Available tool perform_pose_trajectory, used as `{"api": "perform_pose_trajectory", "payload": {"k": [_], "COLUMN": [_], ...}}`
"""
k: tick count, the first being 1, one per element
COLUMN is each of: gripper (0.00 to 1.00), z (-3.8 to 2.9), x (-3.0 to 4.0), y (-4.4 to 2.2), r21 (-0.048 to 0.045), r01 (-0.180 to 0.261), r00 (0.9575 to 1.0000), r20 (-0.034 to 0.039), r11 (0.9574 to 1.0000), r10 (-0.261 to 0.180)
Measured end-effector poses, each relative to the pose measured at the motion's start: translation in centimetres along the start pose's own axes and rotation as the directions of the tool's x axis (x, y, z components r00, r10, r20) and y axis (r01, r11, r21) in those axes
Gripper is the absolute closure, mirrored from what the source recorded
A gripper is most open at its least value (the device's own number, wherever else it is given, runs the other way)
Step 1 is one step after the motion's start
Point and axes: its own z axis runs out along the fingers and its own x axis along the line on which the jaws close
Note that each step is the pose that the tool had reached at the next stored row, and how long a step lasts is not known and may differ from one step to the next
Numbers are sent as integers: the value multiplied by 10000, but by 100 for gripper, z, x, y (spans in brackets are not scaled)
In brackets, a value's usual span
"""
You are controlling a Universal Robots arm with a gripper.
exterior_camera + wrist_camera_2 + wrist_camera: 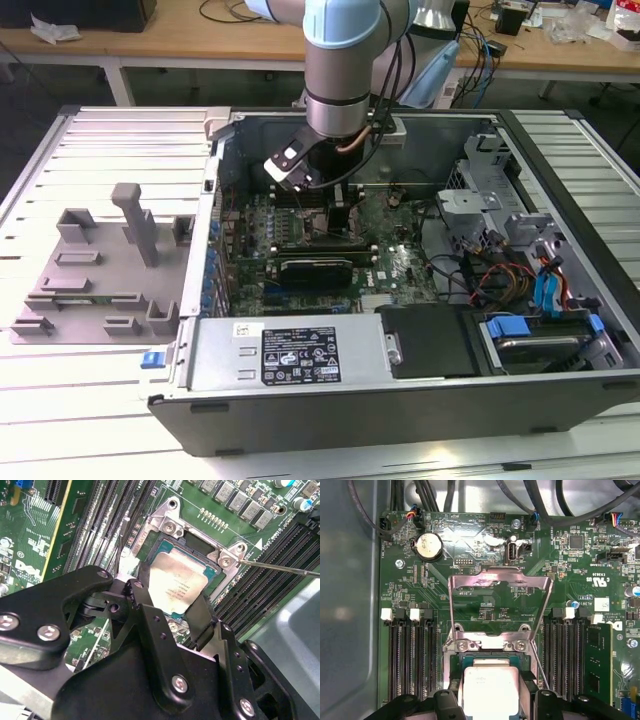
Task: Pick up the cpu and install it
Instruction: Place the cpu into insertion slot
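The matte black gripper (171,596) pinches the flat, square, silvery cpu (178,582) by its edges. The cpu sits over the metal-framed socket (170,526).

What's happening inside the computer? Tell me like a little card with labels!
place: open computer case, above the green motherboard
chip: the cpu, a shiny silver square
hand: black hand with one finger on each side of the cpu, gripping it
socket: the socket lies right under the cpu; I cannot tell if the cpu is fully seated
lid: the metal load plate is flipped open
nearby: grey fixture blocks beside the case, at the exterior view's left
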Motion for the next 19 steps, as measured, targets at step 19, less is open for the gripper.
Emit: {"api": "perform_pose_trajectory", "payload": {"k": [19], "gripper": [46], "z": [1], "x": [6], "y": [1], "r21": [-3], "r01": [0], "r00": [10000], "r20": [-23], "r11": [10000], "r10": [0]}}
